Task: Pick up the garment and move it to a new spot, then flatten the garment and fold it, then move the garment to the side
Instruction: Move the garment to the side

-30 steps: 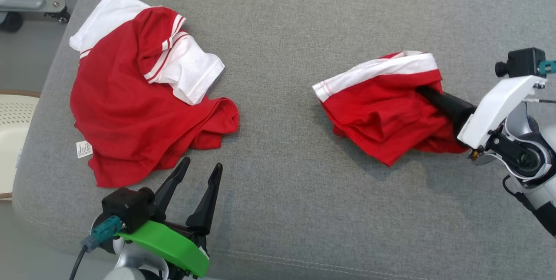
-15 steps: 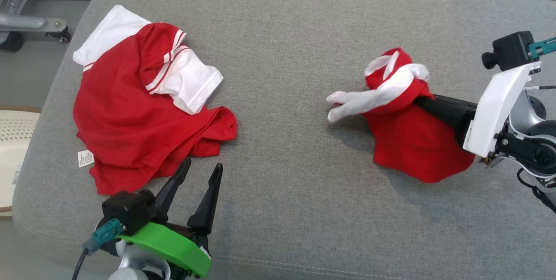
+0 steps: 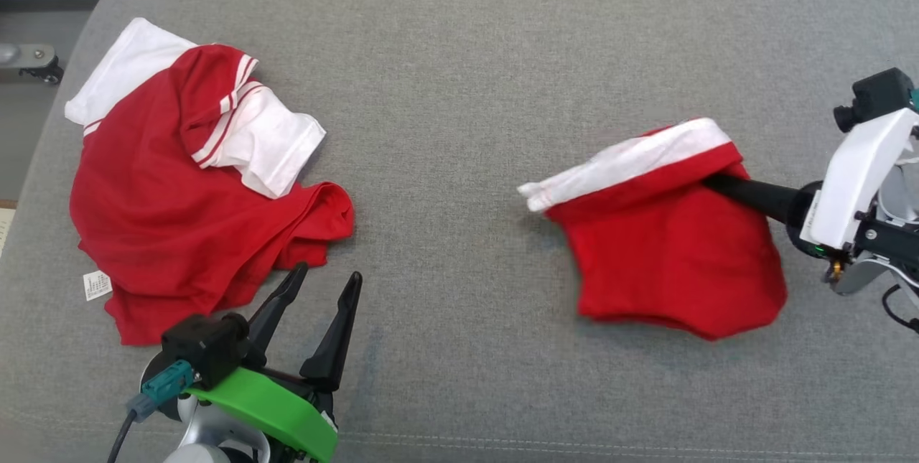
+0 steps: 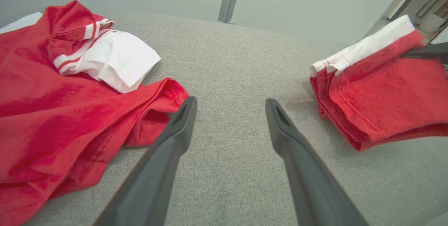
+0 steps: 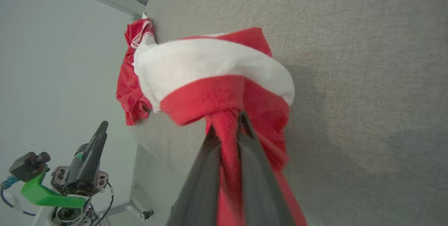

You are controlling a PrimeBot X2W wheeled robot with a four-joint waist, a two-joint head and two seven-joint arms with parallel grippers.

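Red and floppy, the garment (image 3: 668,269) looks light, pinched at its edge by the right jaws; left jaws wide open.

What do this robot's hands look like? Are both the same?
The left gripper has two long, tapering dark fingers, a black camera with a teal plug and dark cable, on a green bracket. The right gripper looks alike, but on a white bracket.
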